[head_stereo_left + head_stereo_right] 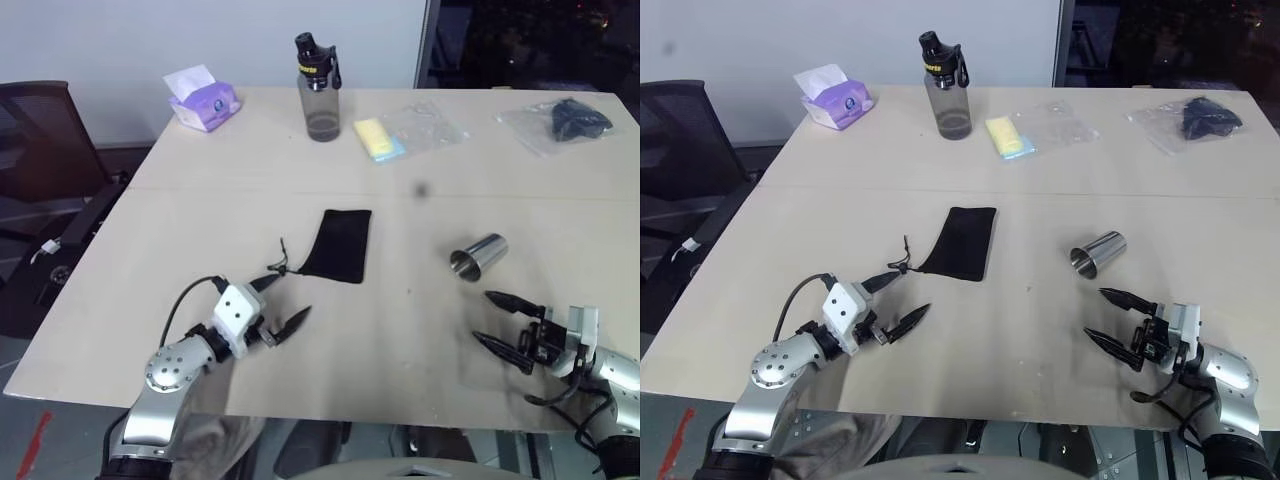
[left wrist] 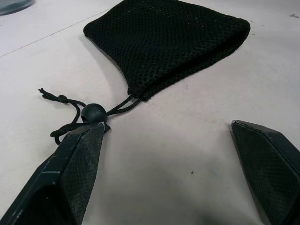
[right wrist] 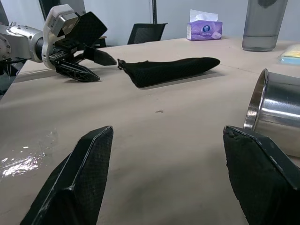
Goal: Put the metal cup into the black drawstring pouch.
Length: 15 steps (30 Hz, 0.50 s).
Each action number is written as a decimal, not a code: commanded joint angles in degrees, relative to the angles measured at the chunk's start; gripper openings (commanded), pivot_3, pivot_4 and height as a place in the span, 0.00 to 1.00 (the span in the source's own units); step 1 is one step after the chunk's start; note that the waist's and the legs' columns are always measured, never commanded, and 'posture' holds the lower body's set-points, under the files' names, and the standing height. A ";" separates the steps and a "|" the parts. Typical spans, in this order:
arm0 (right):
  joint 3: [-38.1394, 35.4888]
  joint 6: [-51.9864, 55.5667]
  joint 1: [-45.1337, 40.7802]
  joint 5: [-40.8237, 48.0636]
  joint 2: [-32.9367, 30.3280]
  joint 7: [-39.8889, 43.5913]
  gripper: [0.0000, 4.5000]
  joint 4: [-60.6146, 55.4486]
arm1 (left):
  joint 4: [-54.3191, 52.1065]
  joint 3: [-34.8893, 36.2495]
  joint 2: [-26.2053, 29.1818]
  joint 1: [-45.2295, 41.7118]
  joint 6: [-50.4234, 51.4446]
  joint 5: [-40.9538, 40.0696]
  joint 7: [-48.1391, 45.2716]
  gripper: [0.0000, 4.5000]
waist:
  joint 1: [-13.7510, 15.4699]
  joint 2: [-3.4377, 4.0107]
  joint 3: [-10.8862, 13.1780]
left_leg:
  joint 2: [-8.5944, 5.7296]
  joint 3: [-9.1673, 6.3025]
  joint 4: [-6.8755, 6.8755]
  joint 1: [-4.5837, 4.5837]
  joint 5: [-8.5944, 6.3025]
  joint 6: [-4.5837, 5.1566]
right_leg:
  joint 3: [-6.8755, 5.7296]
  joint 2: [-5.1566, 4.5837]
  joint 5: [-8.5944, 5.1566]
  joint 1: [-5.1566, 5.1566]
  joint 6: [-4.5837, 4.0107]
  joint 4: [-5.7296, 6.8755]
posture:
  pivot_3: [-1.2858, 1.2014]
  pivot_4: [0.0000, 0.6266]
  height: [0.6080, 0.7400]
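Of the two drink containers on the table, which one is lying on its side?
The metal cup, the short shiny one near the right gripper. The tall grey water bottle stands upright at the far edge.

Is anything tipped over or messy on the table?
Yes. The metal cup lies on its side near the right gripper, its open mouth facing the robot. The black drawstring pouch lies flat, with its cord loose.

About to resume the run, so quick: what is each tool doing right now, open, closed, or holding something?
Left tool: open, empty, by the cord of the black drawstring pouch.
Right tool: open, empty, near the metal cup lying on its side.
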 commanded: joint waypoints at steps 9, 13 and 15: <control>-1.28 0.94 -0.65 1.15 -1.27 0.44 0.84 -1.29 | -1.22 -0.41 -0.05 1.18 -0.43 0.15 -0.19 1.00 | 0.00 0.00 0.00 | 0.00 0.00 0.00 -0.01 0.00 0.00 | 0.00 0.00 0.00 0.00 0.00 -0.02 | 0.52 0.24 1.00; -1.32 1.57 -0.75 1.15 -1.54 0.08 0.84 -1.95 | -1.21 -0.41 -0.01 1.08 -0.49 0.24 -0.18 1.00 | 0.00 0.00 0.00 | 0.00 0.01 0.00 -0.02 0.00 0.00 | 0.01 -0.01 0.00 0.00 0.00 -0.02 | 0.52 0.24 1.00; -1.36 1.66 -0.82 1.17 -1.69 0.03 0.84 -1.96 | -1.24 -0.46 0.01 0.96 -0.39 0.29 -0.16 1.00 | 0.00 0.00 0.00 | 0.00 0.01 0.00 -0.02 0.00 0.00 | 0.01 0.00 0.00 0.00 0.00 -0.02 | 0.52 0.24 1.00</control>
